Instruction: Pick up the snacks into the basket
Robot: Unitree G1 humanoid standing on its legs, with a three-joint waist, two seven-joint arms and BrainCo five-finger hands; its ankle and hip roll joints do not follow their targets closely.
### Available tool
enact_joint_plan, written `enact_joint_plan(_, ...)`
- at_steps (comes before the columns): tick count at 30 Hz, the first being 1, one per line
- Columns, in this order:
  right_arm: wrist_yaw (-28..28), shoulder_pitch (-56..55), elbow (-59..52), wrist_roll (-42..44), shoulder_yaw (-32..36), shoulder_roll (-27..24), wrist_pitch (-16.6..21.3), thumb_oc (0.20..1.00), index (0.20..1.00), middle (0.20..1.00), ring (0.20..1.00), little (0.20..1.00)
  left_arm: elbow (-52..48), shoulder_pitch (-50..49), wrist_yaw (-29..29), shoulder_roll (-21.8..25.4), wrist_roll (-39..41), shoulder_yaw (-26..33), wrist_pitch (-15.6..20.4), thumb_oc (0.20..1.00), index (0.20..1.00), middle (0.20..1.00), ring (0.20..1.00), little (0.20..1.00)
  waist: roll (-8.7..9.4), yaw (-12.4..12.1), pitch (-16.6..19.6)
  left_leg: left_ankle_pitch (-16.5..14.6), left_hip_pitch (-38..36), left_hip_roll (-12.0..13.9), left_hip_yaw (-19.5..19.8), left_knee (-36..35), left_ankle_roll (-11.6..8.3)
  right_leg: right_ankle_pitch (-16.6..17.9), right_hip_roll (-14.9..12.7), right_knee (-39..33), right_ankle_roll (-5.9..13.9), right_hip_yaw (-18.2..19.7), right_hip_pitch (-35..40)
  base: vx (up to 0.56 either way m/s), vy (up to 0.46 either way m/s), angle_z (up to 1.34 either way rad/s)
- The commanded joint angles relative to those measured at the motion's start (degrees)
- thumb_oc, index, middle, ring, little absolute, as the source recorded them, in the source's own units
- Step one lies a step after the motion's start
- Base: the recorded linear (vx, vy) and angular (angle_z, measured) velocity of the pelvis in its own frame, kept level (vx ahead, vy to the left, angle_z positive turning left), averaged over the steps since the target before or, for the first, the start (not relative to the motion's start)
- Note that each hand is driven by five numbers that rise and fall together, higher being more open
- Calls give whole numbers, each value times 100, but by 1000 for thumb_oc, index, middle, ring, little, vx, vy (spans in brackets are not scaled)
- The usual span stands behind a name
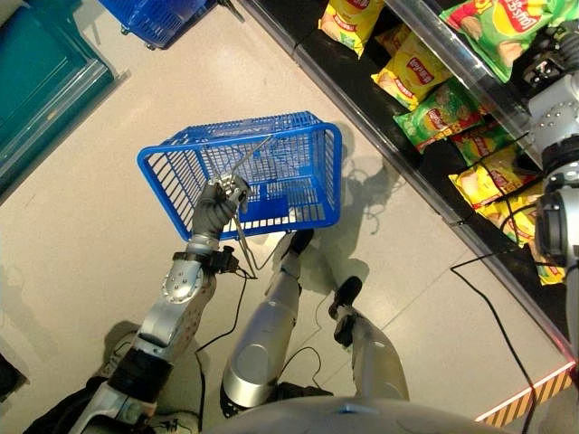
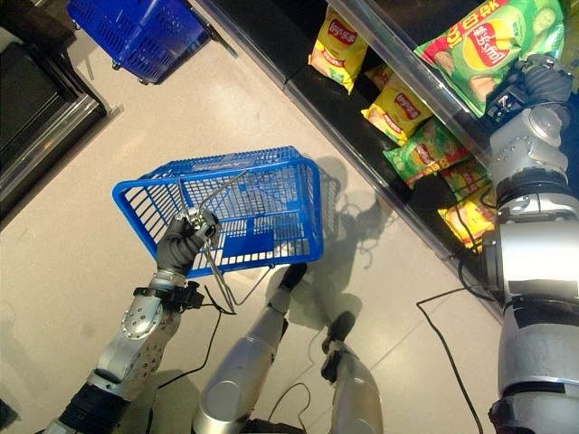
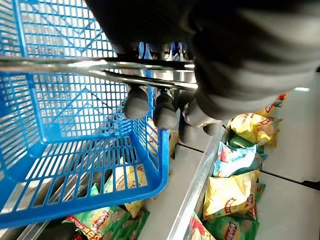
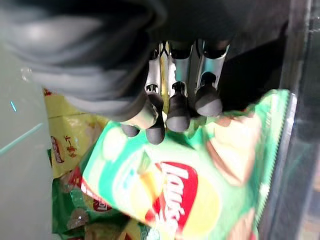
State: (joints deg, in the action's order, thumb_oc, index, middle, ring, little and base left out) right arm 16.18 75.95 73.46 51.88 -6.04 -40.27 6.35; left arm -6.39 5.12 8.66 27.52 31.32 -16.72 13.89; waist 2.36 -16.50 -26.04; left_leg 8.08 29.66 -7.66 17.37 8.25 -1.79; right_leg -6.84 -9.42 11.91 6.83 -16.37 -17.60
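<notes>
A blue wire basket [image 1: 181,161] hangs tilted just above the floor, with nothing inside it. My left hand [image 1: 220,202] is shut on its thin metal handle [image 3: 100,67], fingers [image 3: 165,112] curled round the bar. Up at the shelf on the right, my right hand [image 2: 534,83] is closing over a green chip bag [image 2: 479,50]. Its fingers [image 4: 177,107] curl onto the top of that green bag [image 4: 165,185], which lies over the shelf's glass edge.
Yellow chip bags [image 1: 412,72] and more green ones [image 1: 443,113] fill the dark lower shelves along the right. A second blue basket [image 1: 158,14] stands at the far left, beside a teal cabinet [image 1: 36,72]. Open pale floor [image 1: 90,244] lies round the basket.
</notes>
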Motion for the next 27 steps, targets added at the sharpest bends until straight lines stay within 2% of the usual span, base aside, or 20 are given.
enact_joint_plan(1,96,-197,-853,369,-184,-28,566,200,200,200,200,200,-953,182,-46,-80,94,394,638,200,200,200,200,200,-24,64,-77,-1049,-243,-79,-376,627,-87,266,-185,-399,83,130,292,-61,-16,-2)
enact_joint_plan(4,146,-436,-1205,467,-13,78,732,200,200,200,200,200,-914,182,-39,-76,111,413,639,200,200,200,200,200,-16,112,-8,-1017,-336,-44,-398,556,-92,281,-178,-441,85,151,348,-54,-7,-5)
enact_joint_plan(8,287,-1319,-2610,497,412,608,1164,200,200,200,200,200,-784,105,-30,-110,242,496,620,200,200,200,200,200,7,326,269,-902,-631,66,-519,351,-84,366,-127,-564,93,280,513,-68,-6,-16)
enact_joint_plan(15,183,-2408,-3811,219,694,954,1281,200,200,200,200,200,-841,-413,-246,-125,498,716,521,200,200,200,200,200,53,627,800,-774,-1118,262,-728,-31,-88,473,-6,-830,118,453,770,-14,-18,-28)
enact_joint_plan(17,166,-2540,-3832,150,678,969,1236,200,200,200,200,200,-864,-524,-283,-112,516,743,511,200,200,200,200,200,59,654,878,-768,-1193,282,-764,-86,-86,491,0,-881,122,462,817,0,-13,-26)
enact_joint_plan(18,99,-2559,-3633,111,587,879,1093,200,200,200,200,200,-891,-634,-360,-109,589,766,471,200,200,200,200,200,78,702,960,-770,-1276,318,-820,-114,-91,523,13,-908,117,500,858,-16,-8,-24)
enact_joint_plan(19,118,-2525,-3526,67,554,807,1023,495,495,495,495,495,-907,-677,-389,-87,617,766,454,200,200,200,200,200,85,725,983,-771,-1308,330,-844,-116,-98,528,26,-905,117,518,871,-25,-13,-23)
enact_joint_plan(20,140,-2469,-3471,18,522,780,962,1000,1000,1000,1000,1000,-925,-715,-405,-74,636,775,442,200,200,200,200,200,83,740,992,-769,-1336,350,-864,-124,-104,533,35,-905,107,545,877,-21,-11,-8)
enact_joint_plan(26,360,-2464,-3531,-424,395,865,827,1000,1000,1000,1000,1000,-872,-689,-363,-56,608,751,365,200,200,200,200,200,31,892,1027,-692,-1481,452,-905,-256,-144,435,110,-670,42,701,828,-14,-22,-10)
enact_joint_plan(27,366,-2681,-3656,-734,328,865,705,1000,1000,1000,1000,1000,-735,-625,-330,-63,542,732,356,200,200,200,200,200,-4,982,1064,-634,-1548,509,-925,-330,-175,331,174,-559,3,785,807,-7,-31,-7)
